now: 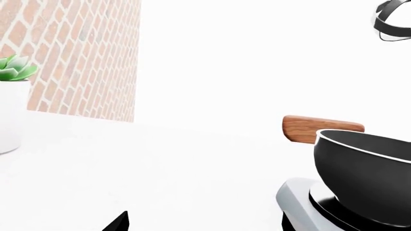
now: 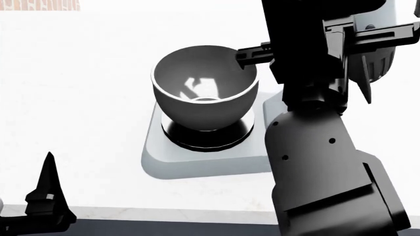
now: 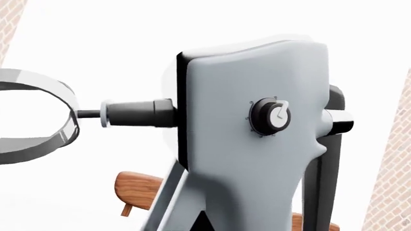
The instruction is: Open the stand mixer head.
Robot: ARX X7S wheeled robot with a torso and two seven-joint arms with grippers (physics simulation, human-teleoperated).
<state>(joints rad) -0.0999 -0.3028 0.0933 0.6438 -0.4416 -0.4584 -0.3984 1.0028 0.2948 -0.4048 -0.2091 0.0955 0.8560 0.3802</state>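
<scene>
The stand mixer head [image 3: 257, 130] is light grey with a small knob [image 3: 270, 116]. It fills the right wrist view. Its beater shaft [image 3: 138, 113] and metal beater [image 3: 38, 120] stick out sideways. In the head view the head [image 2: 384, 61] is mostly hidden behind my right arm [image 2: 315, 147]. The beater [image 1: 391, 21] hangs high above the shiny bowl [image 2: 204, 88], not inside it. My right gripper [image 3: 205, 222] shows as one closed black tip right against the head's side. My left gripper [image 1: 204, 227] is open and empty, low and left of the mixer base [image 2: 196, 162].
A wooden piece [image 1: 314, 129] lies behind the bowl [image 1: 366, 173]. A green plant in a white pot [image 1: 9, 110] stands far off by a brick wall [image 1: 77, 57]. The counter's front edge [image 2: 164, 216] is close to my left finger [image 2: 49, 196].
</scene>
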